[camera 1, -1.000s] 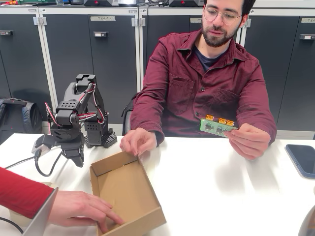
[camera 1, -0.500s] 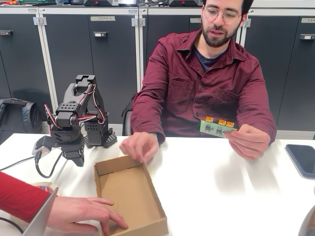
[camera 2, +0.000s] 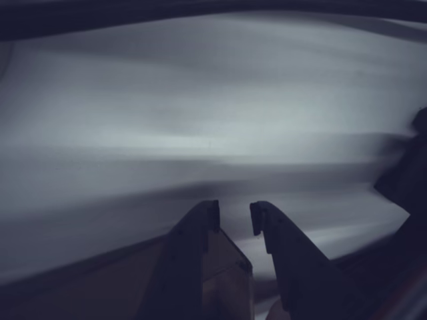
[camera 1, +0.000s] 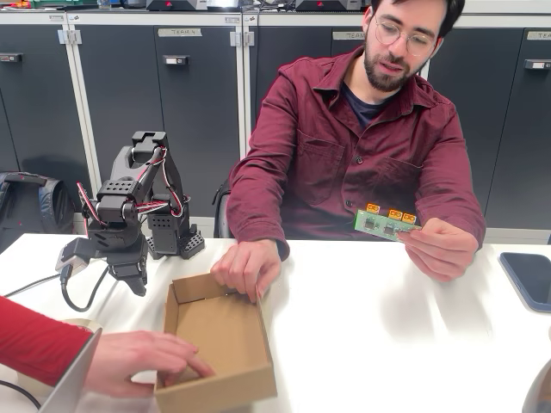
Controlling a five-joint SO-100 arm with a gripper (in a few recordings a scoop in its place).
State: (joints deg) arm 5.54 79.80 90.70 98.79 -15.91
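Just right of the fingertips in the fixed view sits the open cardboard box (camera 1: 222, 331), near them but not touching; its far-left corner is the part closest to the tips. The gripper (camera 1: 135, 280) hangs nose-down over the white table (camera 1: 387, 344), tips close to the surface. Wrist view: gripper (camera 2: 233, 217) fingers (camera 2: 200, 230) stand at a narrow gap, nothing pinched between them. Background there is all blur. A tan patch under the fingers could be cardboard, can't confirm. Box is empty and held by two people: the far-rim hand (camera 1: 247, 268) presses down right of the fingers, and the red-sleeve hand (camera 1: 142, 361) curls over the near-left wall, below the fingers. My read: the hands at opposite ends are shifting and turning it on the smooth top. The green circuit board (camera 1: 386, 224) is well right of the fingers, held off the table by its edge in the board hand (camera 1: 441, 249). The edge grip probably keeps skin off the orange connectors. A phone (camera 1: 529, 280) lies flat at the far right, well apart from the fingers.
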